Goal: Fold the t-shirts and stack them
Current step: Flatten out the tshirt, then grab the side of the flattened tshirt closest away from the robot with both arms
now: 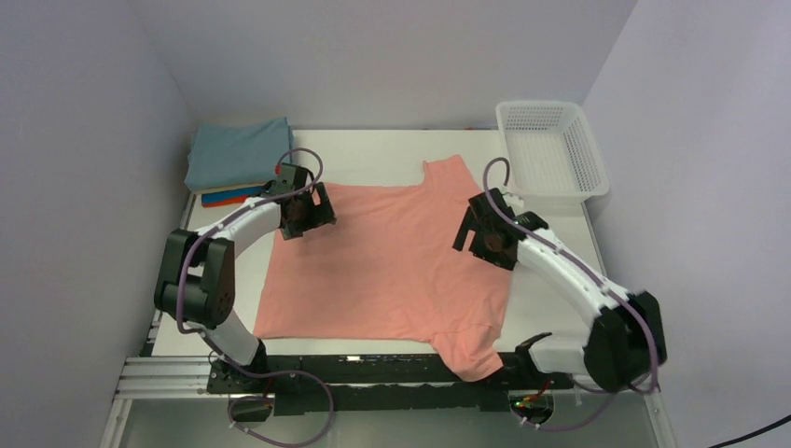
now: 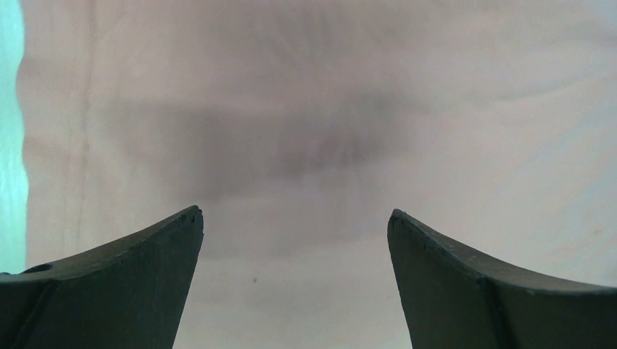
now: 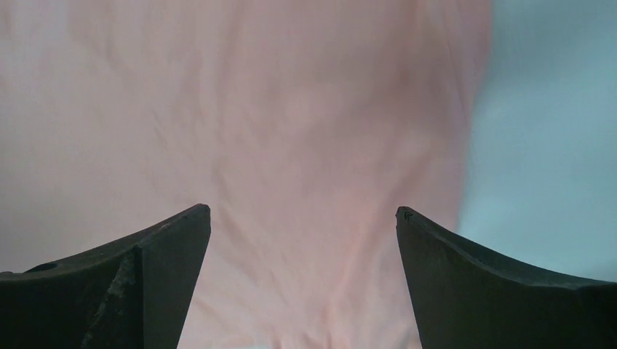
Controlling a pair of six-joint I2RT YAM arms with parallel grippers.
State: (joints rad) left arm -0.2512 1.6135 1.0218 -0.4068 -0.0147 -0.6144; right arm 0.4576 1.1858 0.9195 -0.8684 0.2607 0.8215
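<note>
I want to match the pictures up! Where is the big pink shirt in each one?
Top view: the pink shirt lies spread flat in the middle.
Left wrist: it fills nearly the whole picture; a strip of table shows at the left edge.
Right wrist: it covers the left and middle; table on the right.
Shared landmark: the shirt's edge against the table.

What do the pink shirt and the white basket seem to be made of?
The shirt looks like thin, soft cloth, maybe cotton knit, matte: it lies limp with fine wrinkles. The basket looks like stiff plastic, slightly shiny: moulded mesh walls.
</note>
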